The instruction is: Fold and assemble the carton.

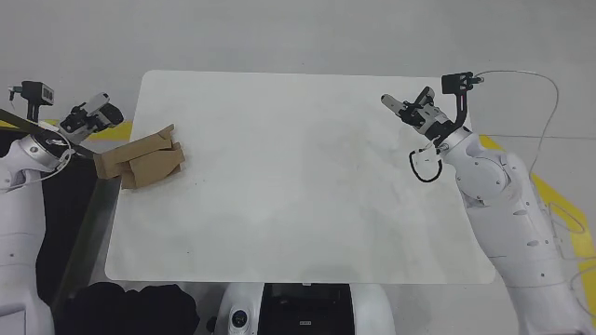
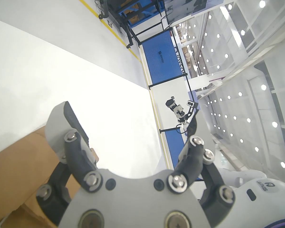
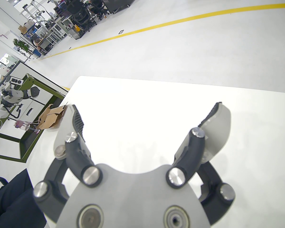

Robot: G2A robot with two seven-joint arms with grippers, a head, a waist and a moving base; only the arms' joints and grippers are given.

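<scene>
Carton [image 1: 144, 160] lies just beside the left end effector [image 1: 98, 112], apparently apart.

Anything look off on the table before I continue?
Yes: the carton lies at the table's left edge, partly hanging over it, flaps splayed unevenly. The left end effector is open near it, not gripping.
</scene>
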